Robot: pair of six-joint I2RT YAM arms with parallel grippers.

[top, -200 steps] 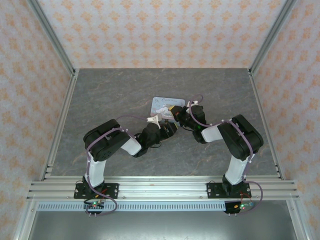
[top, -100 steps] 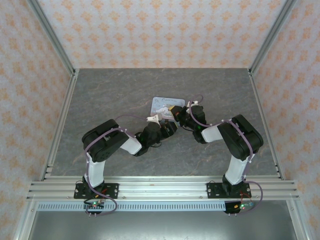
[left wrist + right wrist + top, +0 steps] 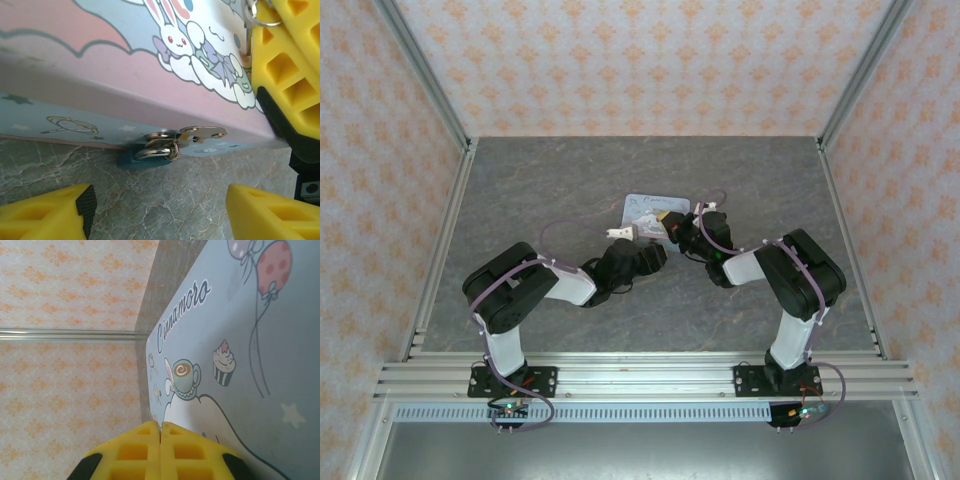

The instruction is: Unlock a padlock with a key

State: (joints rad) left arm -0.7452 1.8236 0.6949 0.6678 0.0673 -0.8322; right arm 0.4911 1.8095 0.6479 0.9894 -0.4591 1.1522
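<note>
The small blue padlock (image 3: pixel 131 160) lies on the table against the tin's front wall, its metal shackle (image 3: pixel 156 148) hooked through the tin's hasp (image 3: pixel 202 133). My left gripper (image 3: pixel 160 210) stands open just in front of it, one yellow fingertip on either side, touching nothing. My right gripper (image 3: pixel 160 430) is shut over the tin's lid, and a thin key (image 3: pixel 248 31) on a wire ring sticks out at its yellow fingers (image 3: pixel 287 65). In the top view both grippers meet at the tin (image 3: pixel 645 207), left gripper (image 3: pixel 650 246) at its near edge, right gripper (image 3: pixel 670 220) over its right part.
The pastel blue-and-pink tin (image 3: pixel 100 60) with a cartoon lid (image 3: pixel 240 340) sits mid-table on the grey marbled top (image 3: pixel 540 190). Patterned walls and metal frame posts (image 3: pixel 425 80) enclose the table on three sides.
My left gripper's jaws have spread wider. The left arm's elbow has swung out to the left and lower. The right arm has stayed in place, shut.
</note>
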